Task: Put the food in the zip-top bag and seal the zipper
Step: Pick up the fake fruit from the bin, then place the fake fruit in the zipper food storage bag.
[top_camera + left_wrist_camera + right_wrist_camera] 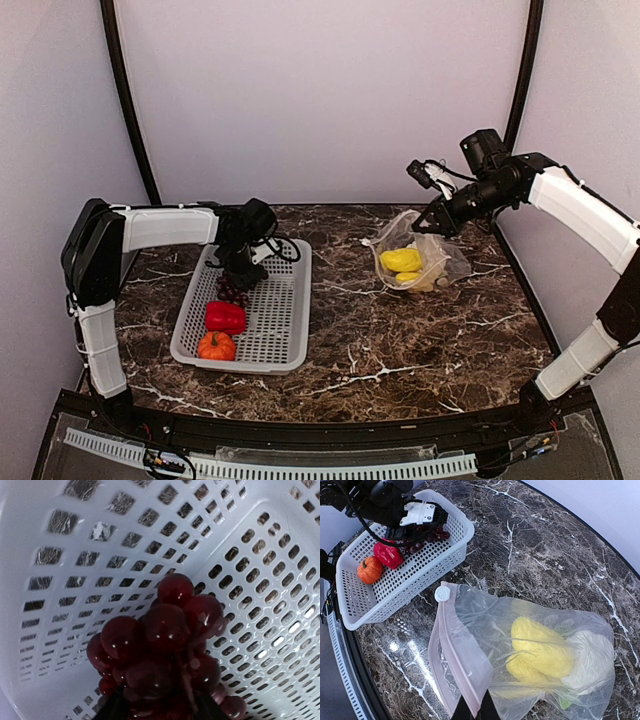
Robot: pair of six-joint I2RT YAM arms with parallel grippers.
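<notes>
The zip-top bag lies at the back right with its mouth gaping. It holds two yellow pieces, the white cauliflower and a small green piece. My right gripper is shut on the upper lip of the pink zipper and holds it up; it also shows in the top view. My left gripper is down in the white basket, closing on the dark purple grapes. The red pepper and the orange fruit lie in the basket's near end.
A white slider tab sits at the far end of the zipper. The basket stands on the left of the marble table, about a hand's width from the bag. Flat walls close in the back and sides.
</notes>
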